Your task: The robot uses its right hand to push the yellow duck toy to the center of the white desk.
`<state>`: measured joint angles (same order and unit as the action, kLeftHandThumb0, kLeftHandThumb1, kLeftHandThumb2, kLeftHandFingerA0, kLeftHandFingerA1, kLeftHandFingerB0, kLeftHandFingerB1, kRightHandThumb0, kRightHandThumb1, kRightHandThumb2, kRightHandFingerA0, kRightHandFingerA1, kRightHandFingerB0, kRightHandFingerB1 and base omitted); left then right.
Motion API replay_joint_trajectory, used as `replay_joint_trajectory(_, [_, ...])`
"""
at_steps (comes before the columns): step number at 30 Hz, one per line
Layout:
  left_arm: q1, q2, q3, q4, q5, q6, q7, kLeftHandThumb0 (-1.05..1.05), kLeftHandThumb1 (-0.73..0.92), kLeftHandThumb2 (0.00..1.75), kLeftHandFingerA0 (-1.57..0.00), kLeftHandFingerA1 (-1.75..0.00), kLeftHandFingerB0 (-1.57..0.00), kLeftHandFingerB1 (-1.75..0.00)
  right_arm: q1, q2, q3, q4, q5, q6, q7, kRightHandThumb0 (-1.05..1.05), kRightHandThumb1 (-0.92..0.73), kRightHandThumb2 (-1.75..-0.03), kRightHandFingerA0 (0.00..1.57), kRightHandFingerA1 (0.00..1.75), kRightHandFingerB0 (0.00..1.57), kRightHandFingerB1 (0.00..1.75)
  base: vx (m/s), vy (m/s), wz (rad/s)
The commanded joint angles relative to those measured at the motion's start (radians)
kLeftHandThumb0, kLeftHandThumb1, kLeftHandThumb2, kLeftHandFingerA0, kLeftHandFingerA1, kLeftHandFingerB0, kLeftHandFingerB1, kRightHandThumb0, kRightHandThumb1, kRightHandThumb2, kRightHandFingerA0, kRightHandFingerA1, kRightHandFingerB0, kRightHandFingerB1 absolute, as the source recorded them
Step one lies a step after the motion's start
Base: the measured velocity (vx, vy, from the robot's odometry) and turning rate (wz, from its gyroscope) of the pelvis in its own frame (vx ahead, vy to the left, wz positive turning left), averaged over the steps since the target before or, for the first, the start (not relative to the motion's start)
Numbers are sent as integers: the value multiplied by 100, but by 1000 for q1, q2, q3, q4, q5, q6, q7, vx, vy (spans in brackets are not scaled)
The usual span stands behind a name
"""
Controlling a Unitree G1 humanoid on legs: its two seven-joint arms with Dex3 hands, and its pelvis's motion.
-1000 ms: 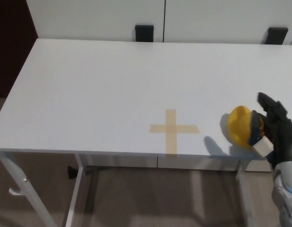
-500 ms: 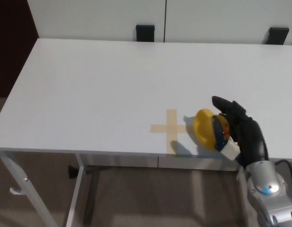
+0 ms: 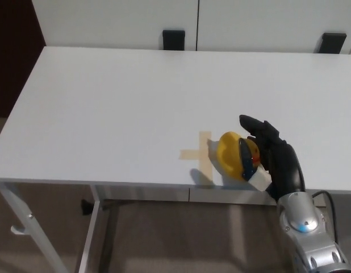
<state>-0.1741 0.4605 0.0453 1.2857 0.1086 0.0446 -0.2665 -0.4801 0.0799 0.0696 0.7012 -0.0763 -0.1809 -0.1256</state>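
Right hand (image 3: pixel 275 156): thick black fingers and a black palm, with a white block seen at its base. Forearm (image 3: pixel 309 239): rounded silver-grey casing, marked by a small blue light; a thin black cable is seen beside it.

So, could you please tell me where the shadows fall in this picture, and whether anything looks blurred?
Head view: the yellow duck toy casts a soft shadow leftwards onto the tan tape cross; the black right hand looks slightly soft-edged; no glare on the white desk.
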Motion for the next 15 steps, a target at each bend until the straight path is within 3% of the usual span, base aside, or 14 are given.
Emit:
replay_joint_trajectory(1, [-2, 11, 4, 0, -4, 12, -6, -29, 54, 82, -59, -95, -74, -81, -9, 18, -5, 20, -4, 28, -16, -38, -45, -109, 2, 54, 0, 50, 0, 0, 0])
replay_joint_trajectory(2, [-2, 10, 4, 4, -2, 8, -6, -29, 54, 82, -59, -95, -74, -81, -10, 24, -6, 23, -4, 28, -21, -38, -45, -109, 2, 54, 0, 50, 0, 0, 0])
replay_joint_trajectory(3, [-3, 9, 3, 5, -1, 6, -5, -30, 54, 81, -60, -97, -75, -82, -10, 28, -7, 24, -3, 27, -23, -90, -92, -75, 4, 44, 15, 36, 0, 0, 0])
replay_joint_trajectory(7, [-2, 9, -2, 5, 4, 4, -7, -29, 55, 85, -69, -108, -72, -80, -10, 44, -13, 24, 6, 33, -25, -89, -92, -74, 0, 34, 10, 33, 0, 0, 0])
replay_joint_trajectory(8, [1, 9, -4, 3, 5, 0, -8, -29, 54, 86, -66, -104, -73, -81, -10, 52, -14, 23, 8, 37, -27, -83, -73, -117, 1, 24, 7, 35, 0, 0, 0])
replay_joint_trajectory(9, [-1, 7, -3, 2, 4, 9, -8, -29, 54, 86, -61, -101, -73, -80, -12, 61, -13, 23, 6, 42, -33, -94, -81, -120, 1, 15, 4, 32, 0, 0, 0])
replay_joint_trajectory(15, [-5, 7, -3, 1, 2, 14, -8, -29, 54, 85, -64, -101, -75, -82, -28, 87, -4, 28, -2, 52, -38, -85, -78, -120, 0, 19, 5, 25, 0, 0, 0])
